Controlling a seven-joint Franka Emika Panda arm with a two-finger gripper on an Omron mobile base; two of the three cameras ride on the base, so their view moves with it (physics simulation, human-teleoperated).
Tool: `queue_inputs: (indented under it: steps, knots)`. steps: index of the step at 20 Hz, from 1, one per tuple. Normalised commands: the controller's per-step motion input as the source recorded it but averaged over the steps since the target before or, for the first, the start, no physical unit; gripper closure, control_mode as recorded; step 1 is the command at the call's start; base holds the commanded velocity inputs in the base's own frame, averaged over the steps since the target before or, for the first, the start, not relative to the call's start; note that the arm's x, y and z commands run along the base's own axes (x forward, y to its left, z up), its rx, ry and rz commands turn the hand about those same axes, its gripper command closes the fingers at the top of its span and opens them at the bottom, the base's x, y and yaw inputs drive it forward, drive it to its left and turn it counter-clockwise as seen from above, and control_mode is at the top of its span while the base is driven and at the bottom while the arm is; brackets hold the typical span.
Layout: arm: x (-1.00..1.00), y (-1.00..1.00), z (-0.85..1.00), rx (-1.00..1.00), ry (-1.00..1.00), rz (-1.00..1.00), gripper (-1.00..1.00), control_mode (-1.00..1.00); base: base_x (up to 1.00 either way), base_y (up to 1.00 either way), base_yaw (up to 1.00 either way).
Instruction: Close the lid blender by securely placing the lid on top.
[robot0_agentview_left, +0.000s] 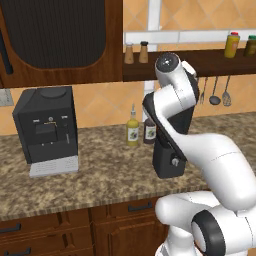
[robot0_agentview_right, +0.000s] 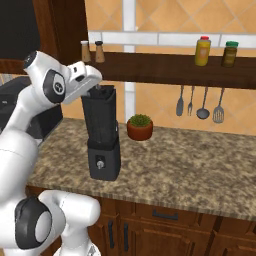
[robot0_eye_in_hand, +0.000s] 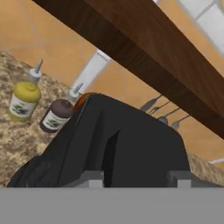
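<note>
Right base view: end effector (robot0_agentview_right: 102, 89) at top rim of tall dark translucent blender (robot0_agentview_right: 102, 132) on speckled granite surface (robot0_agentview_right: 190, 165); grip state unreadable. Small potted plant (robot0_agentview_right: 140, 126) just right.

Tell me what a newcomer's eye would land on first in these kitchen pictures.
First, the white arm bent over the counter, its gripper right at the top of the tall dark blender near the counter's front edge. Next, the boxy black coffee machine standing to the left on the speckled counter. Then the yellow bottle and the dark bottle against the tiled wall behind the blender, and the small potted plant on its other side.
</note>
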Motion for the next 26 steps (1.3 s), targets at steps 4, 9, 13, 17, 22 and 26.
queue_inputs:
  steps: [4, 9, 13, 17, 22, 26]
  knots:
    - [-0.6, -0.06, 0.16, 0.17, 0.0, -0.01, -1.0, -1.0, 0.0, 0.0, 0.0]
    - [-0.23, -0.1, 0.21, 0.19, 0.0, -0.05, -1.0, -1.0, 0.0, 0.0, 0.0]
    - [-0.4, -0.03, 0.25, 0.13, 0.0, -0.06, -1.0, -1.0, 0.0, 0.0, 0.0]
    - [-0.45, -0.16, 0.28, 0.23, 0.01, -0.06, -1.0, -1.0, 0.0, 0.0, 0.0]
    - [-0.41, -0.22, 0.2, 0.26, 0.02, -0.04, -1.0, -1.0, 0.0, 0.0, 0.0]
    - [-0.92, -0.11, 0.01, 0.18, -0.07, -0.01, -1.0, -1.0, 0.0, 0.0, 0.0]
